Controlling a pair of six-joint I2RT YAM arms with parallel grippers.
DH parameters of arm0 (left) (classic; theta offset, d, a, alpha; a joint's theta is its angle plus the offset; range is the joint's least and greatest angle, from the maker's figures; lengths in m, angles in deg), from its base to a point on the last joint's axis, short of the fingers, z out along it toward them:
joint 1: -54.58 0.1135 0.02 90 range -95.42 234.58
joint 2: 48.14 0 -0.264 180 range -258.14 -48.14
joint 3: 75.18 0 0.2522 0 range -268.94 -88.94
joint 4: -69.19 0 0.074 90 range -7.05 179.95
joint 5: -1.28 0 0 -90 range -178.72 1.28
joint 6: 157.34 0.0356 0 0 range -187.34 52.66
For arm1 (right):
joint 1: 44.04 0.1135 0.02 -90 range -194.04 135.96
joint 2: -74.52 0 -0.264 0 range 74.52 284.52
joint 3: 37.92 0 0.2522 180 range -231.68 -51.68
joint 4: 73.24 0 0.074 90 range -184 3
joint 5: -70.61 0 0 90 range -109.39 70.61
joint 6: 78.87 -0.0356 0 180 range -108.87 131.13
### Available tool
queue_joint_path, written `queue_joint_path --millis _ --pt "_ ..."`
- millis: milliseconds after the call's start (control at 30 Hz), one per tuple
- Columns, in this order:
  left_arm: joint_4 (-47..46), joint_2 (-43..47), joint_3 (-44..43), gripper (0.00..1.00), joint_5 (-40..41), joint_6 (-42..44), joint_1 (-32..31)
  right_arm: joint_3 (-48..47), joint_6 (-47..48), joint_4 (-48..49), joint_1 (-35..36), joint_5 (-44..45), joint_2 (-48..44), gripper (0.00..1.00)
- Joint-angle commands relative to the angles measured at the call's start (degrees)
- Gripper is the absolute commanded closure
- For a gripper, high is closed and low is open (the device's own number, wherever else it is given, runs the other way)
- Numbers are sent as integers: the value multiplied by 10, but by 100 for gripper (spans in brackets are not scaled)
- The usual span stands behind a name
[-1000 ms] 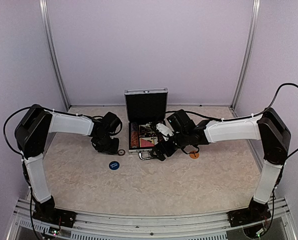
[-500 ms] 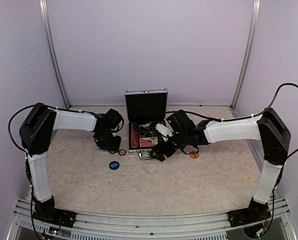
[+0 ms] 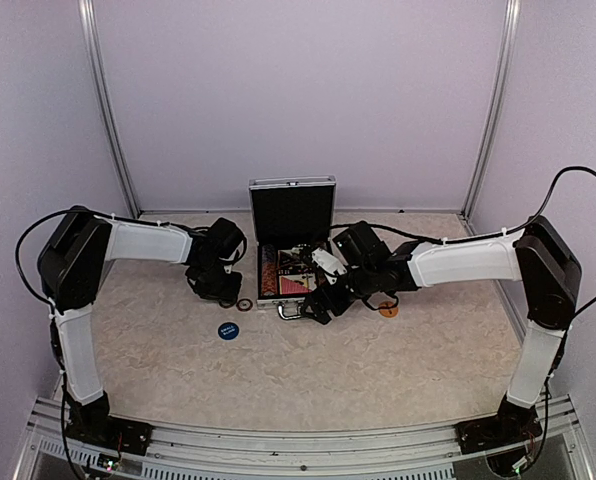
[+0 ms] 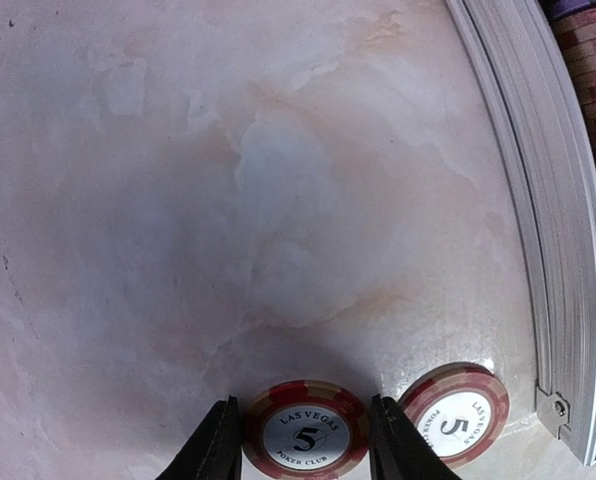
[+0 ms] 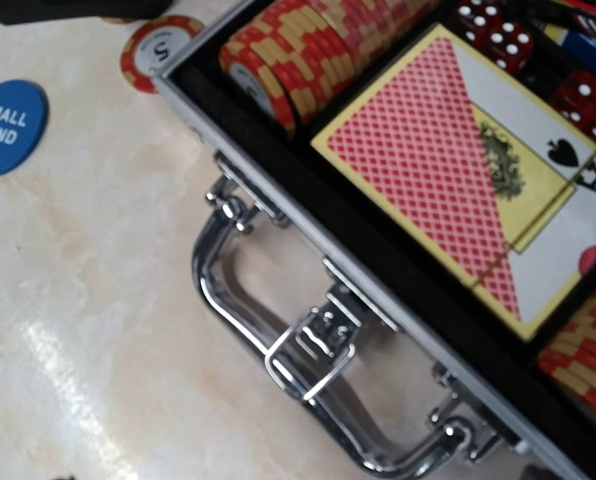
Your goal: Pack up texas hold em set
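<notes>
L gripper [image 4: 303, 402] jaws partly apart, straddling 5 chip [image 4: 305, 436]; clamp unconfirmed. Squeeze rim evenly, lift clear of 2nd chip [image 4: 456, 416], drop into case [image 4: 534, 200]. R gripper [image 3: 316, 303] spread wide, empty.

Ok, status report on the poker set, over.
Left gripper straddling a five chip on the table, grip unconfirmed. Right gripper open near the handle. Case open; second chip, small blind button outside. Nothing blocking.
</notes>
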Motion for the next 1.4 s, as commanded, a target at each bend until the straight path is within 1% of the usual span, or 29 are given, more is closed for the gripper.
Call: queue_joint_path --millis 0,67,200,467,767,1000,1033,1200,1233,1367 --pt "63 -41 41 62 -11 9 7 5 -3 9 6 -5 -13 4" --pt "61 -37 40 66 -13 7 7 6 -3 8 7 -5 -14 4" --pt "58 -32 39 68 -12 4 7 6 -3 7 6 -4 -14 4" --pt "52 -10 35 67 9 -4 7 6 -4 9 7 -6 -9 4" --pt "61 11 0 66 37 -15 9 5 -3 9 7 -6 -7 4" --pt "66 26 -10 66 47 -19 9 5 -3 9 7 -8 -4 4" --pt "66 29 -9 64 48 -20 8 4 -3 9 7 -8 -4 4" --pt "76 56 17 53 47 -32 8 6 -3 8 7 -8 -5 4" --pt "76 63 33 50 45 -34 8 7 -3 8 7 -8 -5 4" --pt "75 104 83 44 27 -39 7 7 -4 12 7 -11 -4 4"
